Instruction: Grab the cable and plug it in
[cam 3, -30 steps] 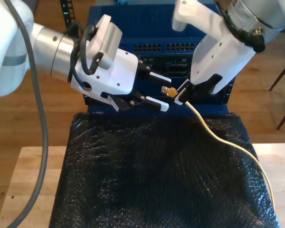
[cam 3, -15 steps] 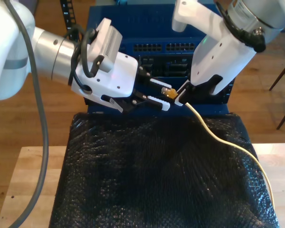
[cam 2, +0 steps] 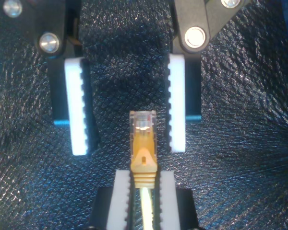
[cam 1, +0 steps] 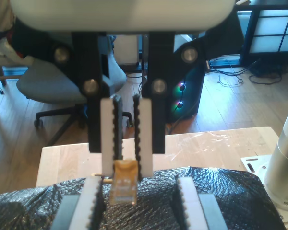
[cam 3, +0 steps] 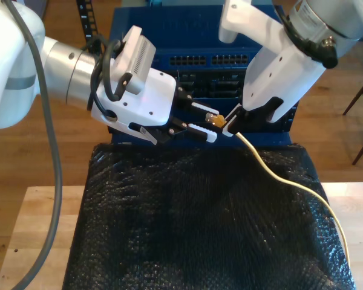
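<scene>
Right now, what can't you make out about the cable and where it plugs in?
- Far end of the yellow network cable: it runs off the exterior view's lower right edge.
- Ports on the blue network switch: too small in the exterior view and partly hidden behind both arms, so free ones are unclear.

no readable text, labels, brands or numbers anywhere
</scene>
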